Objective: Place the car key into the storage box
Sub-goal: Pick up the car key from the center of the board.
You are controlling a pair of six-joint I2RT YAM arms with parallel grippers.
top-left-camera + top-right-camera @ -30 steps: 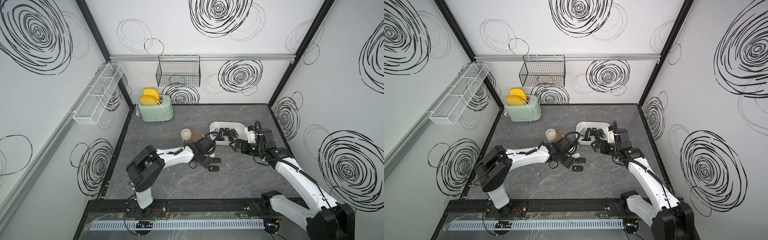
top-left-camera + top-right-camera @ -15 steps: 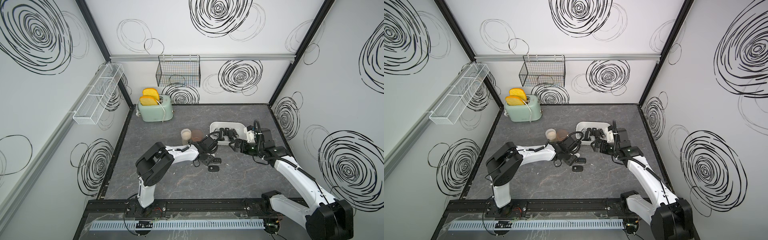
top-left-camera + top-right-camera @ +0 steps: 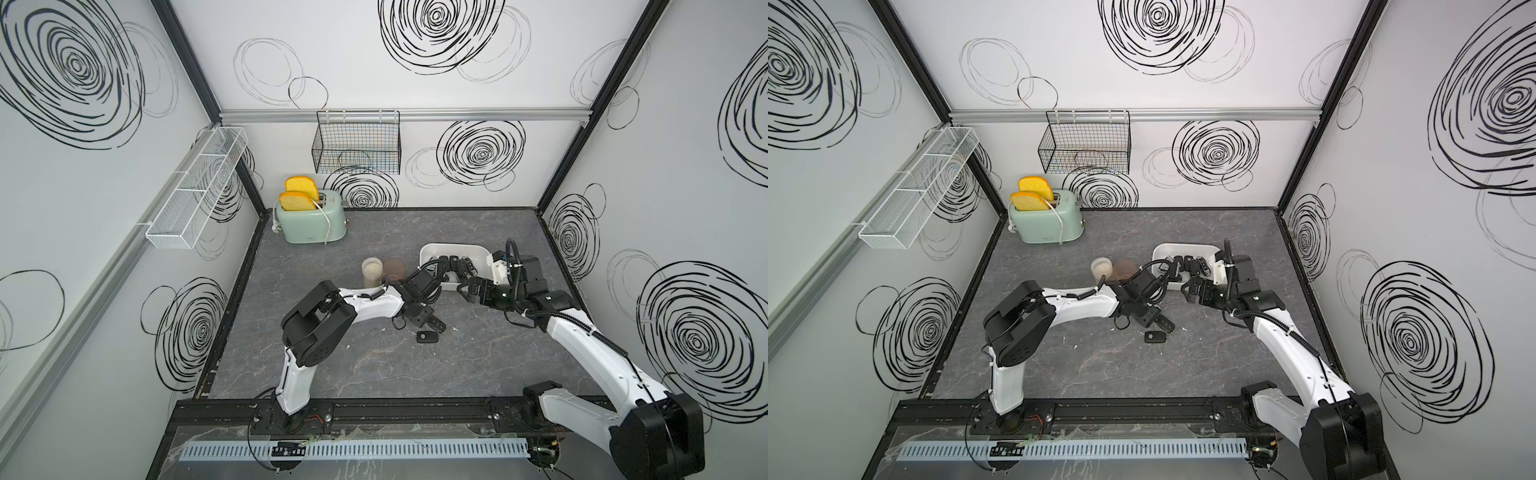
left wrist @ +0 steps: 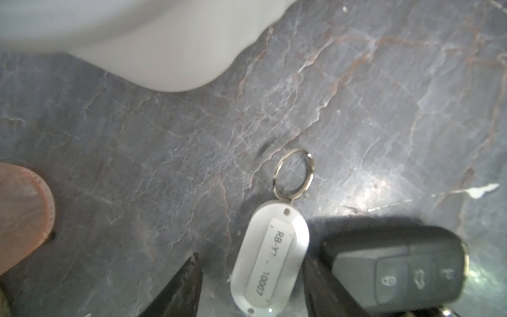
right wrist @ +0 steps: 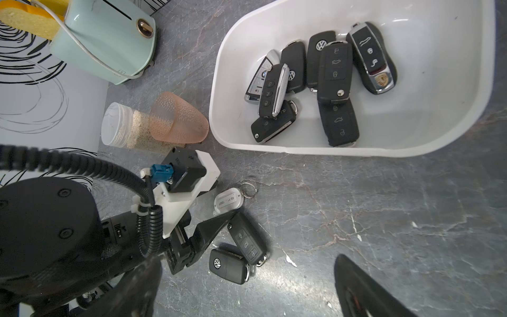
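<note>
Key tag (image 4: pixel 270 259) between left gripper (image 4: pixel 251 258) fingers (image 4: pixel 183 291)

In both top views the scene is lit evenly and brightly from above; only soft shadows are cast on the table (image 3: pixel 374 365). In the left wrist view the storage box (image 4: pixel 153 49) is blurred and washed out, glare is spread across the table, and a dark shadow is thrown beside the car key (image 4: pixel 397 274).

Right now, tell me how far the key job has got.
Done: several car keys lie in the storage box. In hand: nothing gripped; the left gripper straddles a clear key tag on the table, jaws apart; the right gripper hangs open. Left: a three-button key and a VW key lie on the table, outside the box.
</note>
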